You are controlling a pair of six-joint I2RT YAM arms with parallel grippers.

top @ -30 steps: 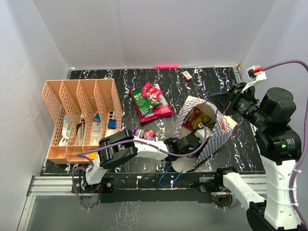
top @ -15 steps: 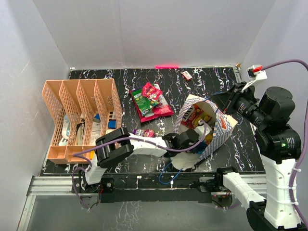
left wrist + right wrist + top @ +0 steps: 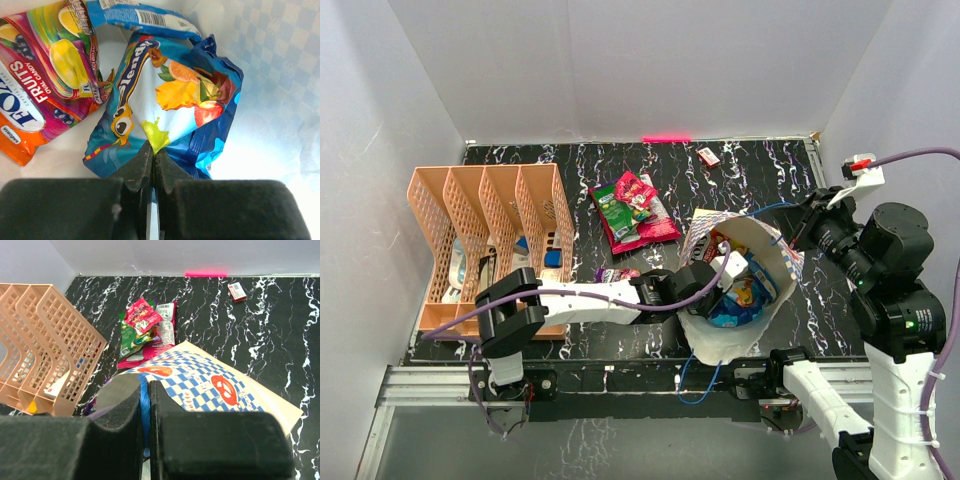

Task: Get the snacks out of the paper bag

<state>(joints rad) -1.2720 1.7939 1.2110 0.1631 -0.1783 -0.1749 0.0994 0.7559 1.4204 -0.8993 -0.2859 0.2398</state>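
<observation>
Since 1 s ago L gripper (image 3: pixel 152 150) has come up higher in paper bag (image 3: pixel 765 240); bag mouth now tipped wider open. Jaws pinched tight on blue packet (image 3: pixel 175 95), w/ pink-orange packet (image 3: pixel 45 70) just beside it. R gripper (image 3: pixel 145 385) clamped on blue cord handle (image 3: pixel 144 415). More snacks (image 3: pixel 632 208) on table (image 3: pixel 760 165), left of bag.

On the table (image 3: pixel 770 170), right of the middle: the paper bag (image 3: pixel 772 258), mouth up. Inside it: some snacks (image 3: pixel 740 292), packed close and touching. Behind the bag and to its left: a pile of packets (image 3: pixel 632 210). Far left: the organizer (image 3: pixel 470 230). Between organizer and bag, near the front: one lone packet (image 3: pixel 617 274). Way at the back: a small box (image 3: pixel 708 156).
</observation>
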